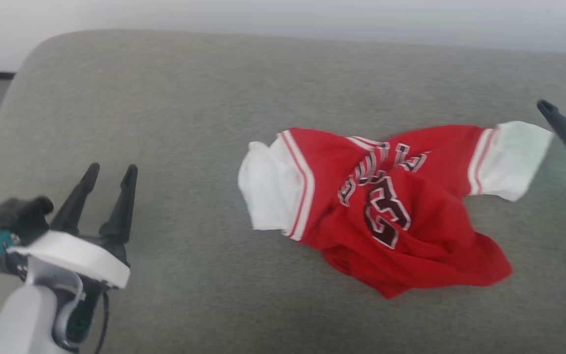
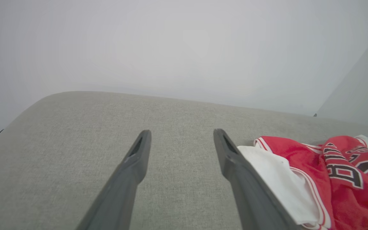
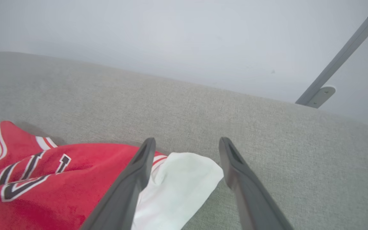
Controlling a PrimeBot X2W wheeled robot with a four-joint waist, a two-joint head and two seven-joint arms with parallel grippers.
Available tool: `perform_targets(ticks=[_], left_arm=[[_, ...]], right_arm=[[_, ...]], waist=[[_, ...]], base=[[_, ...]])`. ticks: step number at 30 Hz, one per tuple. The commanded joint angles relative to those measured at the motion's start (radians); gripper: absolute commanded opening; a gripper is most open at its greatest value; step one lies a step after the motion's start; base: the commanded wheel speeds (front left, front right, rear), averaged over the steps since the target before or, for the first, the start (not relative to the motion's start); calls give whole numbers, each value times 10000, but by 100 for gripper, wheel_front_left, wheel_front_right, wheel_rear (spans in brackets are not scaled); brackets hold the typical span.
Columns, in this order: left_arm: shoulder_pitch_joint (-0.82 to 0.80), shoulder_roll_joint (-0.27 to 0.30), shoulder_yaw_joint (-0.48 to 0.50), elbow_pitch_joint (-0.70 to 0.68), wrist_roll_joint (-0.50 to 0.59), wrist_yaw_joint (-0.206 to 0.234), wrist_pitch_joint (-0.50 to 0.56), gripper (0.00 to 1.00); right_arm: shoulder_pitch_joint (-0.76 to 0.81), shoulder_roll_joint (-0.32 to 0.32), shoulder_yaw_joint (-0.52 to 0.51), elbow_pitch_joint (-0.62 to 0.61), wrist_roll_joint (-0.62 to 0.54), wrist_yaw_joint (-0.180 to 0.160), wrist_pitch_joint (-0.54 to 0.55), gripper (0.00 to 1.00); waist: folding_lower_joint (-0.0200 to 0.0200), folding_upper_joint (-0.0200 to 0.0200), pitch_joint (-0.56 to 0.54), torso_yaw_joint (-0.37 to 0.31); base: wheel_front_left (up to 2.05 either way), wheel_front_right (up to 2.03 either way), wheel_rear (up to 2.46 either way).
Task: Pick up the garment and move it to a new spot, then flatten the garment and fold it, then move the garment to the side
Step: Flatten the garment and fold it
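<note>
**A:** Where is the risk from here?

**B:** The red jersey T-shirt (image 1: 391, 216) lies bunched in a heap on the grey fabric tabletop (image 1: 165, 98), right of the middle. Its lettering faces up and is twisted, and its lower part is crumpled. If I try to flatten it by tugging a single sleeve, I judge the body will drag along as one lump and the creases will not spread. Soft jersey on woven cloth will likely cling, too.

**A:** Anything else?

**B:** Too shallow a pinch on the right sleeve (image 1: 514, 157) would slip off. Too deep a pinch could catch two layers and fold the sleeve in on itself. The heap also sits toward my right, so my left hand (image 1: 113, 168) has a long reach to the other sleeve (image 1: 263, 191).

**A:** How is your right hand?

**B:** My right hand (image 1: 563, 101) has its fingers wide apart and carries nothing. It is at the outer end of the right sleeve, and from the wrist the white cloth lies low between the two fingers. Whether a finger grazes it I cannot tell.

**A:** And the left?

**B:** It is spread just as wide and is empty. It is over bare tabletop, well apart from the shirt.
</note>
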Motion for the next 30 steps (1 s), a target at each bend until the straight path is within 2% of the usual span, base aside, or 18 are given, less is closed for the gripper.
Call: perform_targets(ticks=[1,6,13,16,17,21,25,30], left_arm=[[-264,241,-86,-113,-182,-19,411,100],[-834,689,-253,-407,-596,-14,1643,100],[-1734,1075,-391,-524,-1208,121,3448,100],[-2213,1209,-620,-290,-1492,310,4748,100],[-2213,1209,-620,-290,-1492,310,4748,100],[-2797,1319,-922,58,-1760,613,6185,100],[-3286,1397,-1255,483,-1970,907,7556,100],[-3737,1504,-1735,1011,-1948,1271,9005,100]], right_arm=[[221,223,-103,-219,-112,-12,-463,100],[637,681,-551,-851,-650,-14,-1730,100],[1683,1684,-1590,-1720,-1643,-14,-3356,100],[2383,2299,-2212,-2278,-2319,-14,-3934,100],[2383,2299,-2212,-2278,-2319,-14,-3934,100],[3071,2992,-2864,-2822,-2842,-12,-4193,100],[3627,3565,-3152,-3271,-3163,-12,-3942,100],[4072,3958,-3373,-3779,-3396,-8,-3636,100]], waist=[[0,0,-91,-426],[0,0,-148,-1015],[0,0,-115,-1787],[0,0,-40,-2145],[0,0,-40,-2145],[0,0,52,-2435],[0,0,152,-2702],[0,0,332,-2960]], base=[[0,0,0],[0,0,0],[0,0,0],[0,0,0],[0,0,0],[0,0,0],[0,0,0],[0,0,0]])
